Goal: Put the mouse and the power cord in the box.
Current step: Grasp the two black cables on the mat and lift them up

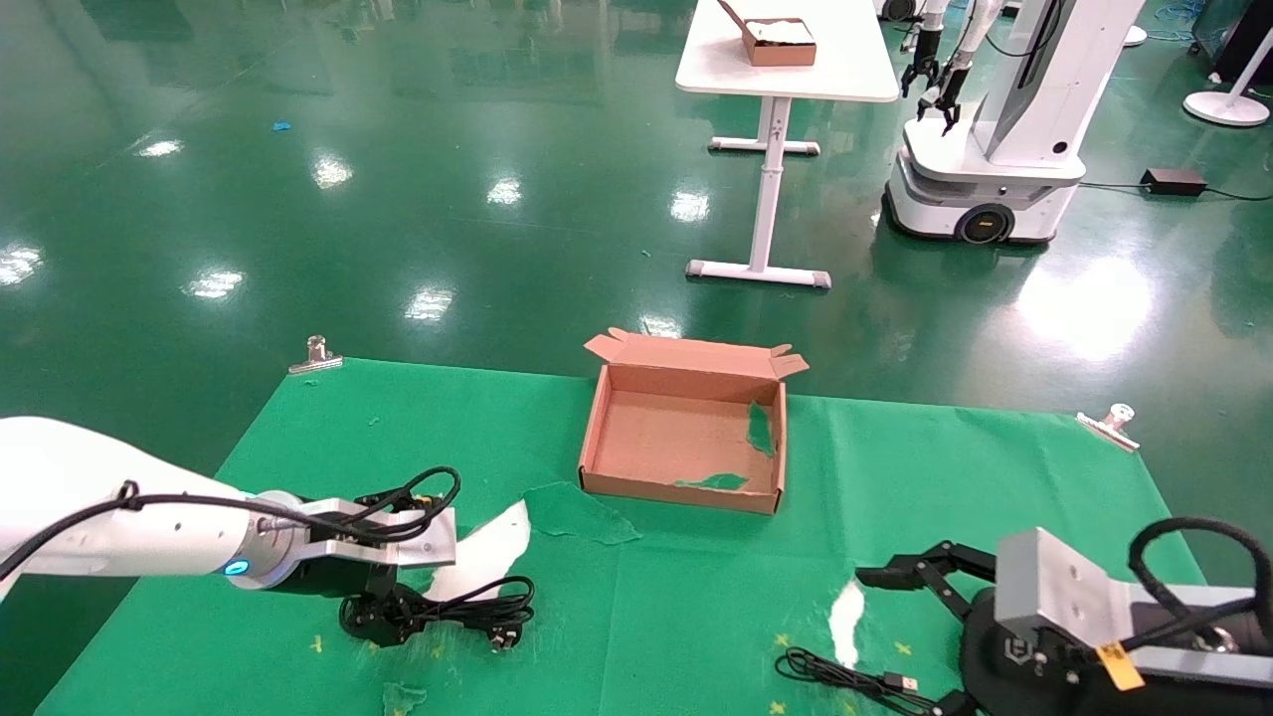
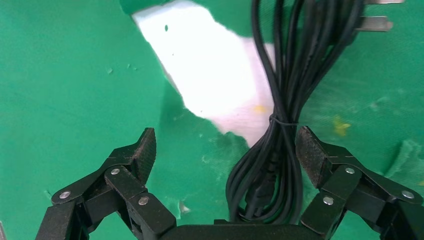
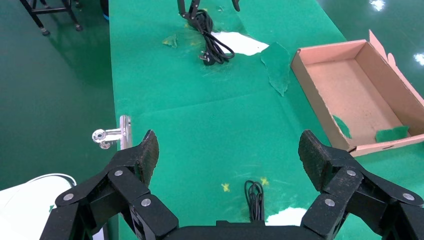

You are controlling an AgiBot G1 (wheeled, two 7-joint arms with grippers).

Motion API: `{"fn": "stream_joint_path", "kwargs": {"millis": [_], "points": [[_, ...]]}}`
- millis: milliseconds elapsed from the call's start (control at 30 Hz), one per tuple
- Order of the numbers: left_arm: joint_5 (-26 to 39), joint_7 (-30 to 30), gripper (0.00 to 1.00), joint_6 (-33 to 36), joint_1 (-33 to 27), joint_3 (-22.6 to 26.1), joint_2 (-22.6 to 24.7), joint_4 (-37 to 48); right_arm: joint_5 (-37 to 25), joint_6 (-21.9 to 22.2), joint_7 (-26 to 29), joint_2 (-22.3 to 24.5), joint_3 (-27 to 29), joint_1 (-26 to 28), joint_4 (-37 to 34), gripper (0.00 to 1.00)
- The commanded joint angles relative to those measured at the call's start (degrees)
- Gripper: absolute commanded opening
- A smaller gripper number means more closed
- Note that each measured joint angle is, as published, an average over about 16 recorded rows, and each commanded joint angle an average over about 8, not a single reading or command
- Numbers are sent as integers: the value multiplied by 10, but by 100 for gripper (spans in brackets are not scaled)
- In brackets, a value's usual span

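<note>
Green cloth covers surface (image 1: pixel 696 597), torn in spots to white. Brown cardboard box (image 1: pixel 686 433) sits centre frame, open, green scraps on inner walls. Left gripper (image 2: pixel 225 150) lower left of head view, jaws spread wide, straddling power cord (image 1: pixel 448 607); coil lies between fingers (image 2: pixel 312 150), no contact visible. Right gripper (image 3: pixel 227 152) lower right, jaws wide, holding nothing. Mouse body not discernible; its thin cable with USB plug (image 1: pixel 900 682) lies bottom right.
</note>
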Motion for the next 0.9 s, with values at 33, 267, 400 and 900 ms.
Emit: {"fn": "stream_joint_path", "kwargs": {"millis": [33, 267, 400, 900], "points": [[6, 11, 100, -9, -10, 3, 13, 33, -2, -1, 1, -1, -1, 2, 0, 100], [-16, 46, 100, -12, -27, -7, 33, 106, -9, -3, 7, -5, -7, 4, -1, 100], [-24, 63, 100, -16, -33, -10, 41, 132, -13, -7, 9, -6, -10, 9, 1, 100], [-29, 101, 100, -32, -43, -12, 59, 185, -233, -29, 14, -75, -102, 97, -13, 100]]}}
